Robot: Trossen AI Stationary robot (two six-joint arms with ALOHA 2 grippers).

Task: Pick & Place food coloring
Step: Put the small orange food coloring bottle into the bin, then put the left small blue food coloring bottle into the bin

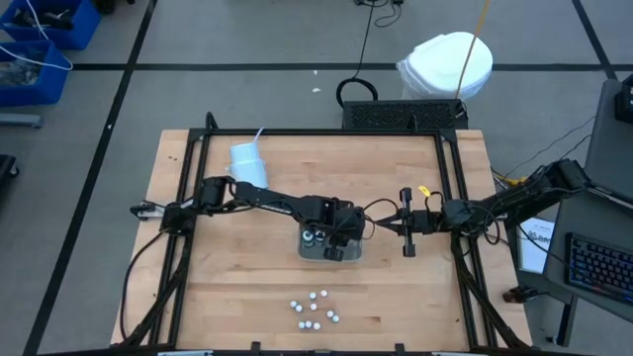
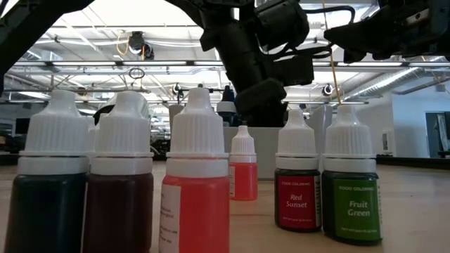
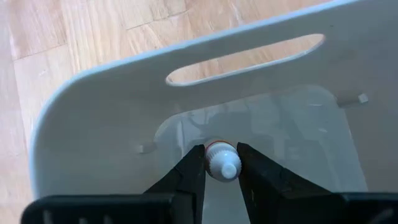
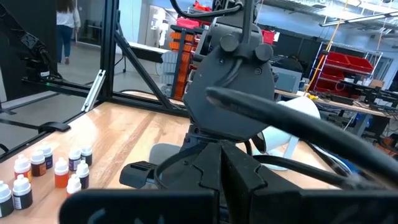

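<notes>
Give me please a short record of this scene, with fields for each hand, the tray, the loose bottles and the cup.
left hand: over the clear tray, fingers closed on a small white-capped bottle
right hand: shut, holds nothing, waits to the right of the tray
clear tray: middle of the table, at least two bottles already inside
loose bottles: a small group standing near the table's front edge
white cup: with straw, behind the left arm
stage: bottle held inside the tray, not yet released

Nearest three food coloring bottles point(image 2: 197, 176), low view: bases cut off at bottom edge. Held bottle point(image 3: 222, 163), left wrist view: body hidden between fingers. Loose bottles point(image 1: 315, 309), high view: colours too small to tell.
</notes>
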